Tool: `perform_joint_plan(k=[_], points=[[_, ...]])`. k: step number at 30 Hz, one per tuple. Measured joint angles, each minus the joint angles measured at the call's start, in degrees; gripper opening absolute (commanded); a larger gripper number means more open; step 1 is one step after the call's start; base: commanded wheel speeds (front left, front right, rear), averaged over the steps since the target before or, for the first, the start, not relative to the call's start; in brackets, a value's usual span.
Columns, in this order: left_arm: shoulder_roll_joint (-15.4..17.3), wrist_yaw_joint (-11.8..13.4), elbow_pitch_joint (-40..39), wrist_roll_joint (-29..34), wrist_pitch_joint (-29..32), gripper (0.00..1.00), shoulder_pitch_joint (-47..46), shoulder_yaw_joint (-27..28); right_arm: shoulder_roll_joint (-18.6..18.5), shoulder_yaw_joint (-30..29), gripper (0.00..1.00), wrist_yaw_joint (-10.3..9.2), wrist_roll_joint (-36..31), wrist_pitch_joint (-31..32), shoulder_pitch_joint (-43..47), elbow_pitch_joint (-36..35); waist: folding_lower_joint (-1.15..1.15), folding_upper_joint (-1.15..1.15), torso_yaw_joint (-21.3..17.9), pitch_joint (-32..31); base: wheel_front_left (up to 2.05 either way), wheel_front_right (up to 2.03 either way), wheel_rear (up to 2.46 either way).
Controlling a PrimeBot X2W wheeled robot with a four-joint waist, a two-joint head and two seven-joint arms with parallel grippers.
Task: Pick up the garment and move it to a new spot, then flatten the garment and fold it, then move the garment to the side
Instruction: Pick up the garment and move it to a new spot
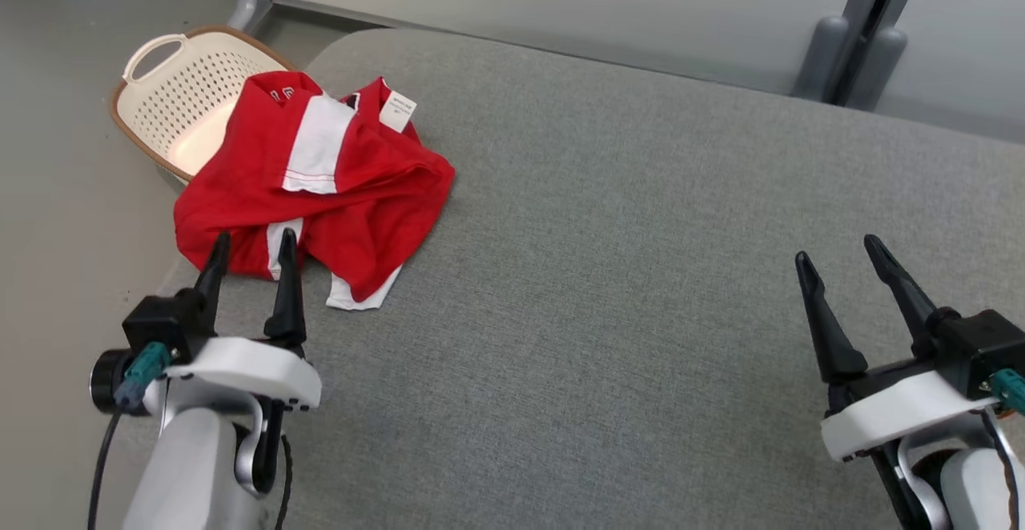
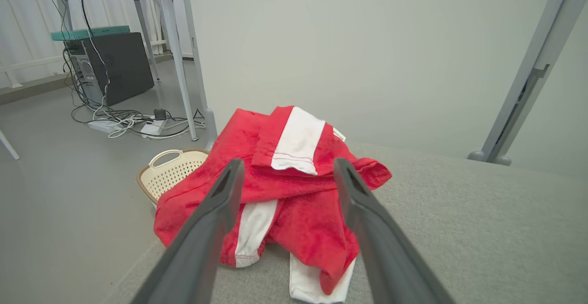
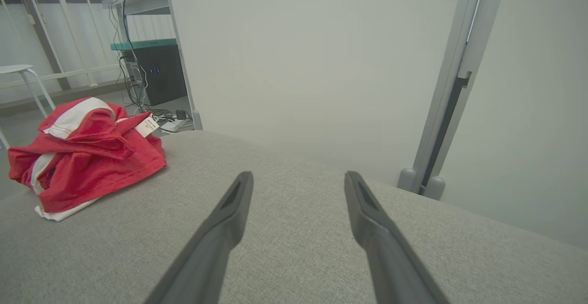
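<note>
Left gripper (image 1: 255, 235) jaws fully spread, holding nothing, tips at near edge of crumpled red-and-white garment (image 1: 360, 194), garment on grey padded surface (image 1: 641, 274) left corner, right gripper (image 1: 836, 248) equally spread, empty, well apart from garment

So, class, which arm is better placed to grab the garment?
Left: the left end effector, open, points at the garment, fingertips by its near edge; the right end effector stands far off.

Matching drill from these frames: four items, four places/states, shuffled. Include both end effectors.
1. red and white crumpled fabric garment
2. cream perforated plastic basket
3. left end effector
4. right end effector

A. open, above bare grey cushion
B. heaped at cushion's corner
C. open, fingertips at the garment's near edge
D. off the cushion, beside that corner

Pairs: 1-B, 2-D, 3-C, 4-A
</note>
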Motion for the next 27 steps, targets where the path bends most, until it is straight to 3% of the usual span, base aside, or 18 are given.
perform_joint_plan(k=[9,20,21,22,27], points=[[0.4,-1.4,15.6,-3.5,0.0,1.00,-18.0,0.4,-4.4,-0.7,1.00,0.01,-0.2,2.8,-4.6,-5.1,0.00,0.00,-2.8,10.8,0.00,0.00,0.00],[5.0,-1.7,37.2,-5.1,2.9,1.00,-32.9,1.1,-5.7,-0.6,1.00,0.01,0.4,2.9,-6.6,-5.4,0.00,0.00,-6.5,18.6,0.00,0.00,0.00],[5.2,-1.7,38.5,-5.1,3.3,0.38,-33.7,1.0,-5.8,-0.6,1.00,0.01,0.4,2.8,-6.7,-5.3,0.00,0.00,-6.6,18.8,0.00,0.00,0.00],[5.4,-1.7,39.4,-5.1,3.2,0.00,-34.2,0.8,-5.8,-0.7,1.00,0.01,0.4,2.7,-6.7,-5.3,0.00,0.00,-6.6,18.8,0.00,0.00,0.00],[5.7,-0.9,40.7,-4.6,1.1,0.00,-35.1,0.0,-5.1,-1.2,1.00,0.01,0.4,2.6,-6.7,-4.7,0.00,0.00,-6.2,17.8,0.00,0.00,0.00]])
